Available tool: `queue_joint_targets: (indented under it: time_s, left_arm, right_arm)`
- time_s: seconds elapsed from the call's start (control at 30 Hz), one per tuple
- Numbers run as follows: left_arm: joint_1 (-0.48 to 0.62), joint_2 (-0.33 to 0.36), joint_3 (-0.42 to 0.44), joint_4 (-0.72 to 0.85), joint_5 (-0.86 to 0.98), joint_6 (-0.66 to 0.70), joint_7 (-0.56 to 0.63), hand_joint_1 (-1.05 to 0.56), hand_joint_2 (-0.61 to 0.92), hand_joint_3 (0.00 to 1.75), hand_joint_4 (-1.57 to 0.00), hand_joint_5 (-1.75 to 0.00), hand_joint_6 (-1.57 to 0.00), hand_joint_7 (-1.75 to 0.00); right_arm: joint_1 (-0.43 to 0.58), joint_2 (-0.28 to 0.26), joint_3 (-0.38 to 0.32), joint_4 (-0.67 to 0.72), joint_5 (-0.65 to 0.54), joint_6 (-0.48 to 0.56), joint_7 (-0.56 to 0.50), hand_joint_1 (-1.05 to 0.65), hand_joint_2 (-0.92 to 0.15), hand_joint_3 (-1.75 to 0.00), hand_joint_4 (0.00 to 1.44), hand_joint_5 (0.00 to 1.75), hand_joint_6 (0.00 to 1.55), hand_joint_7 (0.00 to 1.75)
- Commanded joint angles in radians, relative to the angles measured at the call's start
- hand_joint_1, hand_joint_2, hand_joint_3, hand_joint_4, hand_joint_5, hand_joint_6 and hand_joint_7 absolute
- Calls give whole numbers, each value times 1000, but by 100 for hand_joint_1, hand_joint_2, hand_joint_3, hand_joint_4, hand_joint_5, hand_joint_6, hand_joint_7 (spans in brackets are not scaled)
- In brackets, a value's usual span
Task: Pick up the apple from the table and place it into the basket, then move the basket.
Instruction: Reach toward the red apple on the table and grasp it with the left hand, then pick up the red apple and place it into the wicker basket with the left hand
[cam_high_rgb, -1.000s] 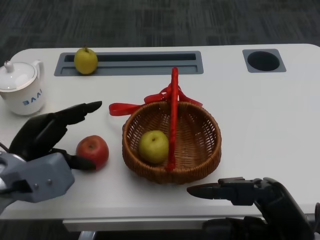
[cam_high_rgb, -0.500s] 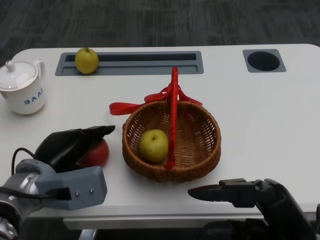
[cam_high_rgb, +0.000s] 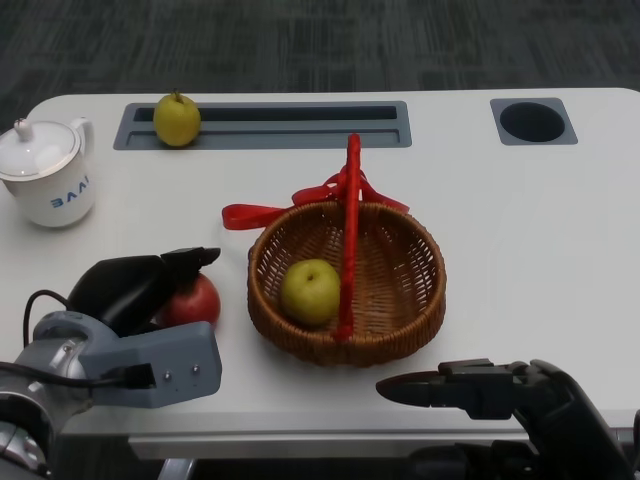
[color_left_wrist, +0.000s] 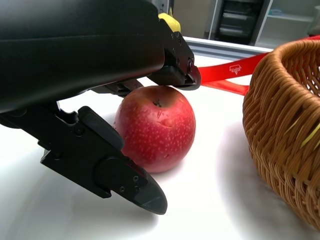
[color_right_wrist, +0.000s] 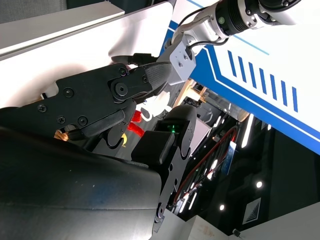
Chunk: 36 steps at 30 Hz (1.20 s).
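Bracketing the apple (cam_high_rgb: 190, 300) on the counter (cam_high_rgb: 520, 220), the left hand (cam_high_rgb: 140, 285) is being held with fingers (color_left_wrist: 107, 170) wide, not yet gripping; the basket (cam_high_rgb: 400, 300) is lying just right. The right hand (cam_high_rgb: 500, 390) is being kept idle, empty, near edge.

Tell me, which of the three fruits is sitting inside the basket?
The yellow-green fruit beside the red handle lies in the basket. The red apple sits on the table, the other yellow fruit in the grey tray.

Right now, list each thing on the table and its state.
Apple: on the table, left hand open around it, not lifted.
Basket: upright, holding a green pear.
Yellow pear: in the tray slot.
Teapot: lidded.
Right hand: holds nothing.
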Motion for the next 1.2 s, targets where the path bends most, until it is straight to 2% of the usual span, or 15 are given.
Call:
queue_joint_targets:
  time_s: [0.03, 0.3, 0.67, 1.03, 1.13, 1.2]
  left_arm:
    - [-17, 27, -10, 2, -2, -8, 38, -63, 68, 0, -47, 0, -39, 0]
    - [-31, 51, -40, -10, 13, -54, 136, -67, 70, 0, -46, 0, -40, 0]
    - [-58, 20, -91, 20, 34, 85, 53, -71, 73, 1, -44, 0, -37, 0]
    - [-49, -37, -84, 29, 6, 147, -27, -69, 71, 1, -46, -1, -39, -1]
    - [-50, -44, -68, 27, -15, 135, -66, -65, 72, 1, -54, -3, -46, -3]
    - [-50, -49, -44, 25, -44, 122, -94, -57, 72, 0, -67, -5, -58, -5]
  right_arm:
    - [13, -10, -6, -18, 14, -4, -4, -48, -88, 0, 96, 0, 87, 0]
    - [3, -10, -3, -2, 19, -14, 1, -48, -88, 0, 96, 0, 87, 0]
    - [46, -23, 2, -53, 34, 4, 5, -49, -88, 0, 97, 0, 88, 0]
    - [98, -30, -8, -108, 29, 15, -2, -48, -89, 0, 95, 0, 87, 0]
    - [105, -27, -8, -113, 27, 14, -4, -48, -89, 0, 95, 0, 87, 0]
    - [108, -26, -8, -116, 25, 16, -5, -48, -89, 0, 95, 0, 87, 0]
